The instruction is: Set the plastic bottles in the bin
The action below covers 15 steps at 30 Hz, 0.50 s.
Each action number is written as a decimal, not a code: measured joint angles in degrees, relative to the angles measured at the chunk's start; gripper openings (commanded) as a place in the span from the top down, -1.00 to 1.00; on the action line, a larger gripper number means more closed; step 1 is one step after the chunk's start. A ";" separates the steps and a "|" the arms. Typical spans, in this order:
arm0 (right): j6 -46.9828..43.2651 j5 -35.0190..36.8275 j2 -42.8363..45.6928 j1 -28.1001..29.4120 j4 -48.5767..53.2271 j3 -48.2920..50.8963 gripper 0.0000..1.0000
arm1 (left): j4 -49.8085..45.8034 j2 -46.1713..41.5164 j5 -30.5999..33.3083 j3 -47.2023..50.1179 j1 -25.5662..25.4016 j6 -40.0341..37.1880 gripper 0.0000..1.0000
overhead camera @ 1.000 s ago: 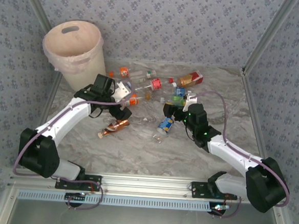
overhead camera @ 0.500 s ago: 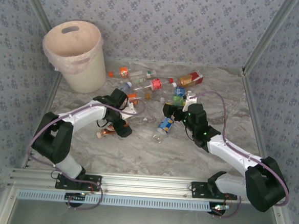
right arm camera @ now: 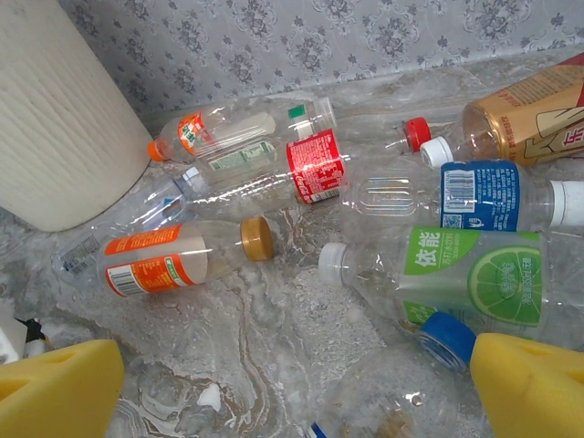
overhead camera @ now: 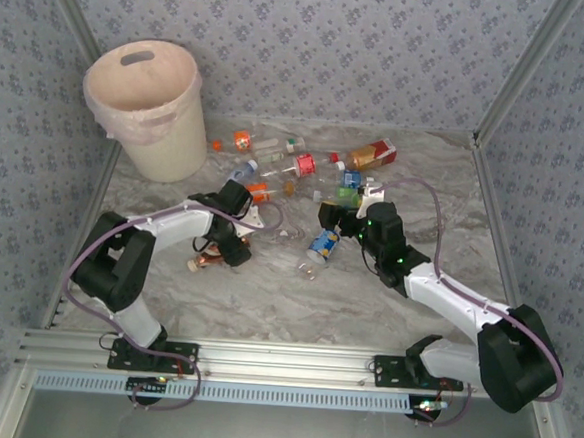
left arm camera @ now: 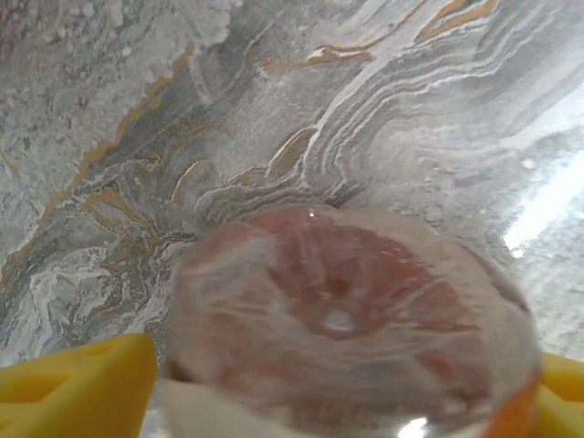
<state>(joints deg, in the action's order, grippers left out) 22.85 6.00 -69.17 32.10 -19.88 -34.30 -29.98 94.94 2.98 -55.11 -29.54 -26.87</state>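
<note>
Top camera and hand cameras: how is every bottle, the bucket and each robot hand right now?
Bin: upright, no lid.
Left gripper: fingers either side of the copper bottle; grip unclear.
Copper bottle: lying on the table.
Right gripper: open, holding nothing.
Green-label bottle: lying down, capped.
Orange-label bottle: lying down, capped.

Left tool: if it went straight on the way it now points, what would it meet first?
The copper-tinted bottle, its rounded end close up between the left tool's yellow fingers. The marbled table lies behind it. Whether the fingers touch it is unclear.
</note>
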 measured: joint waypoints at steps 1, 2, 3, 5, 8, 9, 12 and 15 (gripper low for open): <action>0.00 0.00 -0.02 0.00 0.00 0.00 -1.00 | 0.28 0.15 0.33 0.15 -0.11 0.02 -0.47; 0.00 0.00 0.00 -0.07 0.00 0.00 -1.00 | 0.31 0.42 0.50 0.17 -0.26 0.11 -0.43; 0.00 -0.02 0.00 -0.09 0.00 0.00 -1.00 | 0.46 0.57 0.70 0.17 -0.26 0.17 -0.38; 0.00 0.00 0.00 -0.11 0.00 0.00 -1.00 | 0.85 0.81 0.90 0.17 -0.48 0.50 -0.27; 0.00 0.00 0.00 -0.11 0.00 0.00 -1.00 | 1.49 0.81 0.94 0.13 -0.46 1.05 -0.18; 0.00 0.00 0.00 -0.11 0.00 0.00 -1.00 | 1.57 0.81 0.94 0.07 -0.44 1.57 -0.14; 0.00 0.00 0.00 -0.11 0.00 0.00 -1.00 | 1.66 0.83 0.81 -0.55 0.11 2.89 -0.10; 0.00 0.00 0.00 -0.11 0.00 0.00 -1.00 | 1.86 0.85 0.76 -1.66 0.76 4.13 -0.07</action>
<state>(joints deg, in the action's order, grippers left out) 22.85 6.00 -69.17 31.99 -19.88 -34.30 -28.12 95.79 3.75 -56.77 -28.77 -22.74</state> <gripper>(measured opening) 0.999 0.562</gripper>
